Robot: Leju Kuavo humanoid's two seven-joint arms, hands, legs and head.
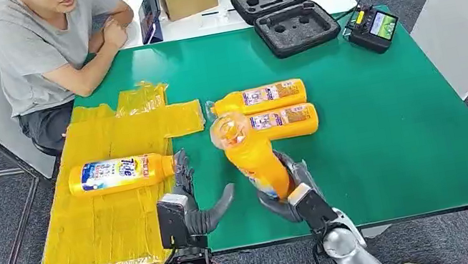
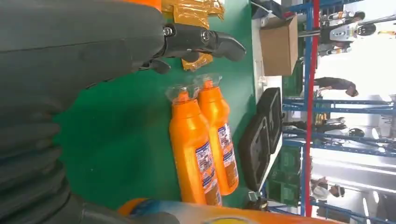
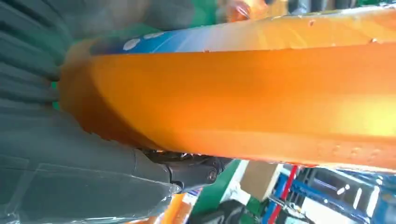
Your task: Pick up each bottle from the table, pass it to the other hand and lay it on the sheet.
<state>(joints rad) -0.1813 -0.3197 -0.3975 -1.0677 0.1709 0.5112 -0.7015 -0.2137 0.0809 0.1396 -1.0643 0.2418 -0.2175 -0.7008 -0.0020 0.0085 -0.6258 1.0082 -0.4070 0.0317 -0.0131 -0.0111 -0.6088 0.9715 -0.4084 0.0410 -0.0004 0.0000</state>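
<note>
One orange bottle [image 1: 254, 154] is gripped near its base by the right robot hand [image 1: 290, 191], raised and tilted above the green tabletop [image 1: 398, 132]. Two further bottles [image 1: 274, 109] lie side by side behind it. Another bottle [image 1: 121, 174] lies on the yellow sheet [image 1: 115, 218]. Left robot hand [image 1: 190, 209] is empty, fingers spread.

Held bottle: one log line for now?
right hand grips bottle | left hand open | one bottle on sheet | two on table

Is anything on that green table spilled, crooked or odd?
Nothing spilled. The yellow sheet is crumpled at its far end and overhangs the table edge. The right hand holds one orange bottle tilted.
</note>
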